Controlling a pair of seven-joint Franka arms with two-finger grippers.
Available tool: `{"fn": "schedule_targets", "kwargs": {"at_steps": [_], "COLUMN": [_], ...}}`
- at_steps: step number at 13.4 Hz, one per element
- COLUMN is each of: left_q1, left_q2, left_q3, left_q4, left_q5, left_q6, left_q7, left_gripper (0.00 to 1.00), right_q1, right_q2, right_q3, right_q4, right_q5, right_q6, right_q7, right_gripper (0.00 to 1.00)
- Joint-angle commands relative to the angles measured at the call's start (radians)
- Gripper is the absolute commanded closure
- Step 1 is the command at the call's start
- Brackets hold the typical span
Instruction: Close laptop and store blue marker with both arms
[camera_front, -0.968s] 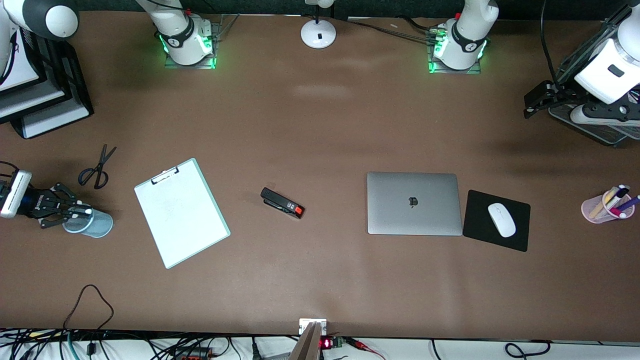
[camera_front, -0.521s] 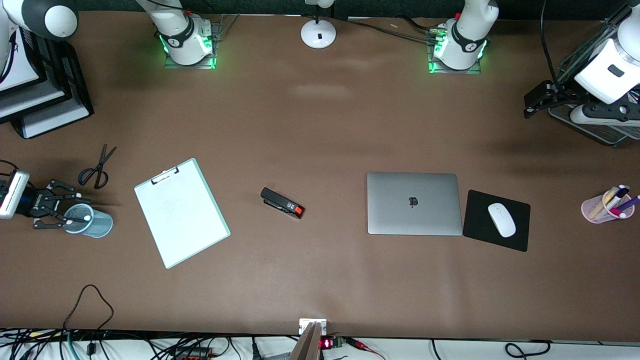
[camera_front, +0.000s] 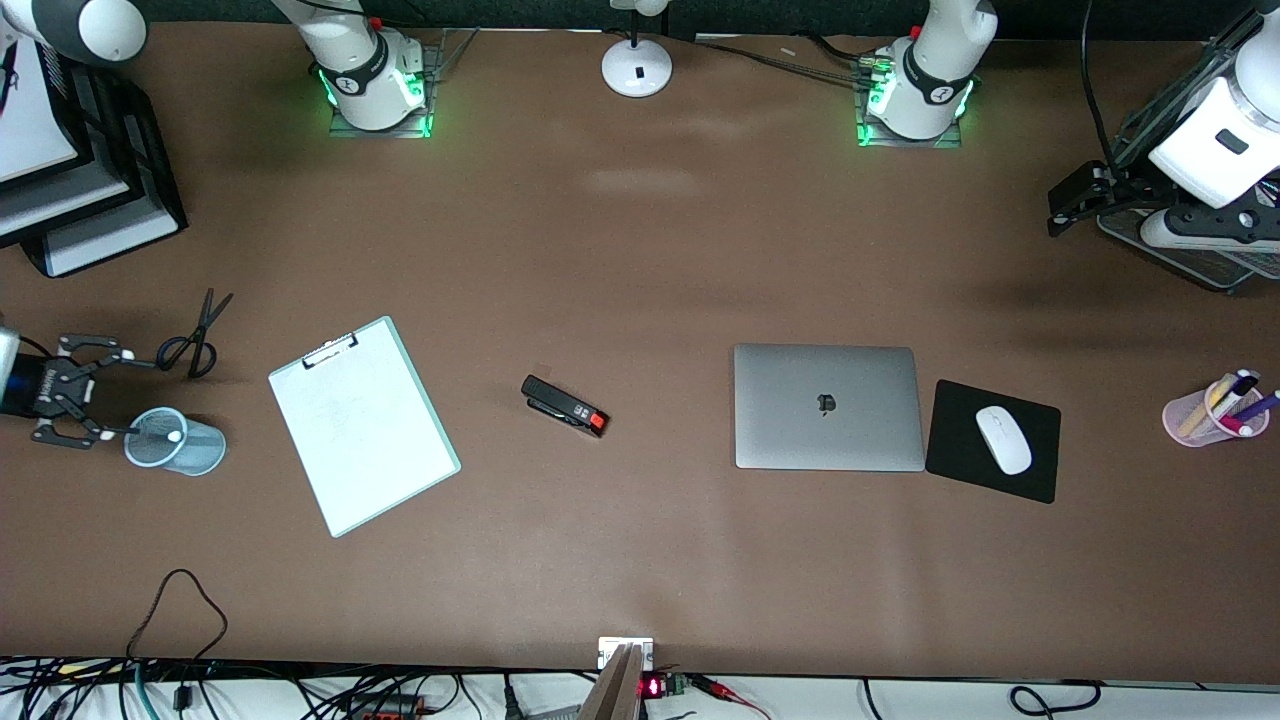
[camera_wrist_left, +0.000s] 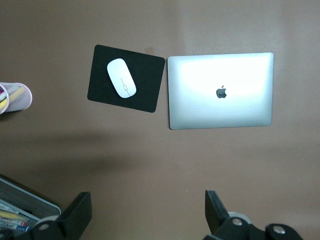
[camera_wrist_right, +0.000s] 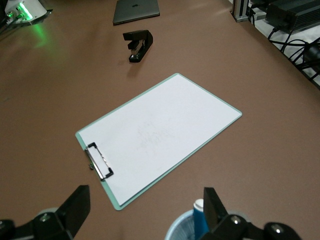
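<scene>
The laptop (camera_front: 828, 407) lies closed on the table, lid up with its dark logo showing; it also shows in the left wrist view (camera_wrist_left: 220, 90) and the right wrist view (camera_wrist_right: 136, 11). The blue marker (camera_wrist_right: 201, 220) stands in a light-blue mesh cup (camera_front: 190, 455) at the right arm's end, its whitish end (camera_front: 175, 436) up. My right gripper (camera_front: 112, 392) is open and empty over that cup's rim; the cup and marker show between its fingers (camera_wrist_right: 75, 205). My left gripper (camera_front: 1075, 195) is open and empty, held high at the left arm's end, its fingers (camera_wrist_left: 215, 210) wide apart.
Scissors (camera_front: 195, 335) lie near the cup; a clipboard (camera_front: 362, 425) and a black stapler (camera_front: 565, 405) lie between the cup and the laptop. A white mouse (camera_front: 1003, 438) sits on a black pad (camera_front: 1035, 480). A pink cup of markers (camera_front: 1215, 415) and a mesh tray (camera_front: 1200, 255) stand at the left arm's end.
My right gripper opened, let go of the marker in the blue cup, and drew back from the cup toward the right arm's end. The left arm has not moved.
</scene>
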Motion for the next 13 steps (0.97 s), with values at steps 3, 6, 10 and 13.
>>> {"fn": "schedule_targets", "kwargs": {"at_steps": [3, 6, 10, 13], "left_q1": [-0.001, -0.001, -0.001, -0.001], "left_q2": [0.014, 0.014, 0.012, 0.012], "left_q3": [0.006, 0.006, 0.006, 0.006], "left_q4": [0.030, 0.030, 0.032, 0.032], "left_q5": [-0.009, -0.009, -0.009, -0.009], "left_q6": [-0.024, -0.031, -0.034, -0.034], "left_q7": [0.023, 0.023, 0.024, 0.024], "left_gripper": [0.00, 0.00, 0.00, 0.00], "right_q1": [0.012, 0.058, 0.168, 0.283], "right_q2": [-0.117, -0.130, -0.212, -0.272], "right_q3": [0.008, 0.006, 0.006, 0.006], "right_q4": [0.078, 0.201, 0.204, 0.204], "right_q5": [-0.093, -0.117, -0.191, -0.292], "right_q6": [-0.137, -0.234, -0.235, -0.235], "right_q7": [0.229, 0.409, 0.600, 0.769], "right_gripper": [0.00, 0.00, 0.00, 0.00]}}
